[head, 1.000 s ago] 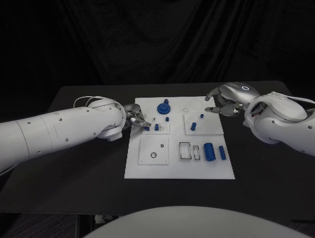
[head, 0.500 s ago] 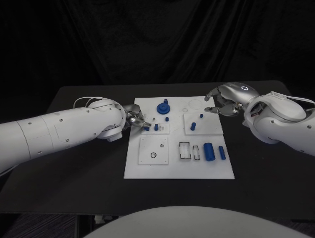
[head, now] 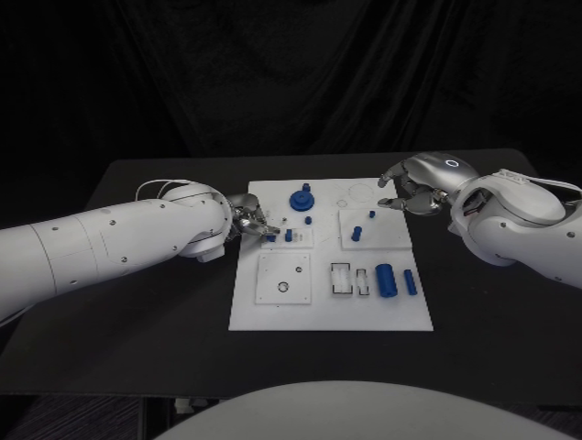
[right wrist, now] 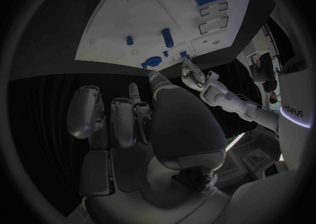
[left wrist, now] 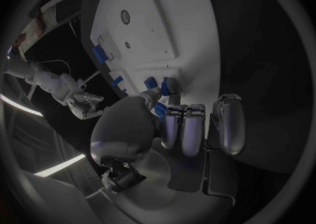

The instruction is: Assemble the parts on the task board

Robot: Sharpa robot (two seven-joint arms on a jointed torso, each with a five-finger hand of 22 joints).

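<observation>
- The black table (head: 132, 312) carries the white task board (head: 330, 307) at its middle, the board's near edge short of the table's near edge, with bare black surface on both sides.
- On the board's near half a thick blue cylinder (head: 386, 280) and a slimmer blue peg (head: 411, 282) lie toward its right edge.
- The left hand (head: 255, 225) sits over the board's left edge, its fingers (left wrist: 173, 124) curled and pinching a small blue part (left wrist: 160, 109).
- A blue pin (head: 356, 234) stands mid-board.
- The right hand (head: 416, 194) hangs at the board's far right corner, fingers (right wrist: 121, 113) curled in, holding nothing.
- A round blue piece (head: 301, 199) stands near the far edge, dark curtain (head: 291, 82) beyond the table.
</observation>
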